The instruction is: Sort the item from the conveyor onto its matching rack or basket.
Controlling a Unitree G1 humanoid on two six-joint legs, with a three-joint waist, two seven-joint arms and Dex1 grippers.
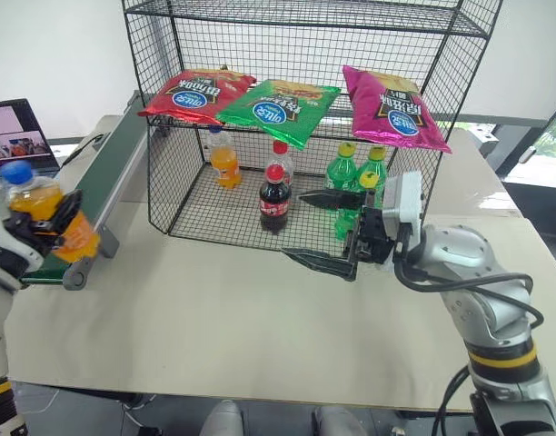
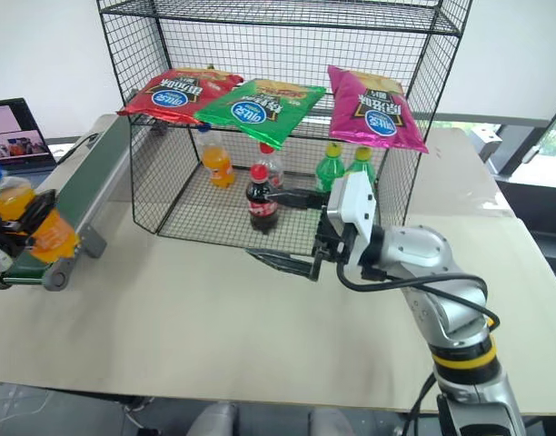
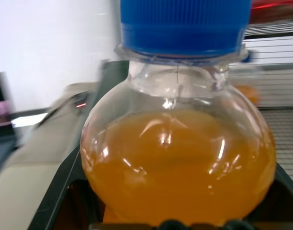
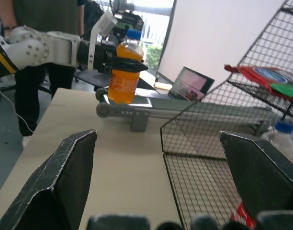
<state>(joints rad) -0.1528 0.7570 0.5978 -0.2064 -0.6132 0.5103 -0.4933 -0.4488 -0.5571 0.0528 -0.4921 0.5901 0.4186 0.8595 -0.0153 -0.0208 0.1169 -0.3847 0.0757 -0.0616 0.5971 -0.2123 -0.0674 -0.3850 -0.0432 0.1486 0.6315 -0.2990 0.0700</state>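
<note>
The item, a small clear bottle of orange soda [image 1: 34,202] with a blue cap, hangs upright just above the near end of the conveyor [image 1: 110,168]. My left gripper [image 1: 53,223] is shut around its waist. The left wrist view shows the bottle [image 3: 177,158] very close. From the right wrist view I see the bottle [image 4: 124,76] held over the belt's end. My right gripper [image 1: 323,232] is open at the front opening of the black wire basket [image 1: 169,186], pointing left. Nothing sits between its fingers [image 4: 65,182].
In the basket stand an orange bottle with a blue cap [image 1: 224,159], cola bottles [image 1: 274,200] and green bottles [image 1: 343,168]. Chip bags [image 1: 278,107] lie on the shelf above. A laptop [image 1: 19,136] sits far left. A person [image 4: 46,14] stands off the table's left end.
</note>
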